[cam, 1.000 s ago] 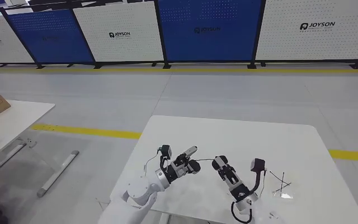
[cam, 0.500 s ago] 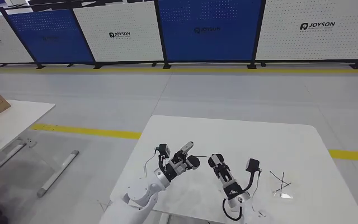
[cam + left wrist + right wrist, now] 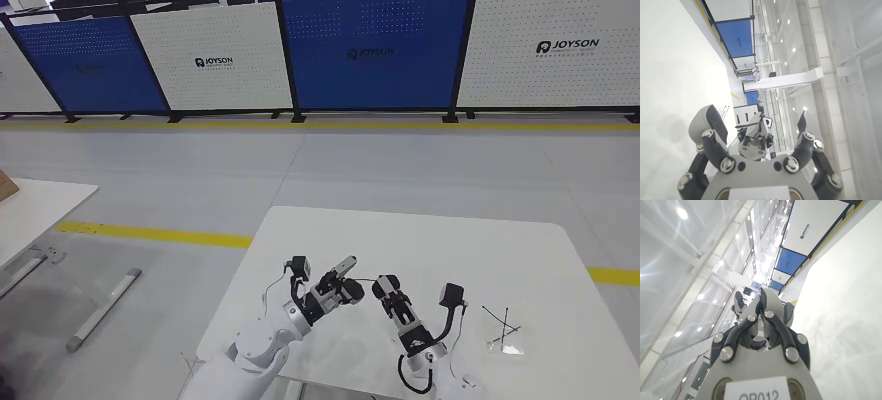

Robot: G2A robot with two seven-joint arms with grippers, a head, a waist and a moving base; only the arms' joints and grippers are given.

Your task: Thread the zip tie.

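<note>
Over on the left side of the white table [image 3: 500, 250], the left gripper [image 3: 349, 278] hangs well above the surface with its two fingers spread wide apart and nothing between them. Its own wrist camera shows the gap plainly [image 3: 757, 113], one dark pad [image 3: 716, 121] on the table side and the other [image 3: 802, 121] on the far side. Just to the right of it, a thin black zip tie [image 3: 366, 282] bridges the short space between the two grippers. Seen from the left wrist, the tie [image 3: 745, 125] sticks out sideways from the tip of the right gripper [image 3: 761, 116], with its free end pointing into the open left jaws, though I cannot tell whether it touches them. Next comes the right gripper [image 3: 384, 287], fingers pressed together on the tie [image 3: 761, 298], facing the left one; the left gripper's fingers [image 3: 738, 301] show just beyond it. Farther right, well apart from both arms, a few loose ties [image 3: 500, 322] lie crossed on the table
</note>
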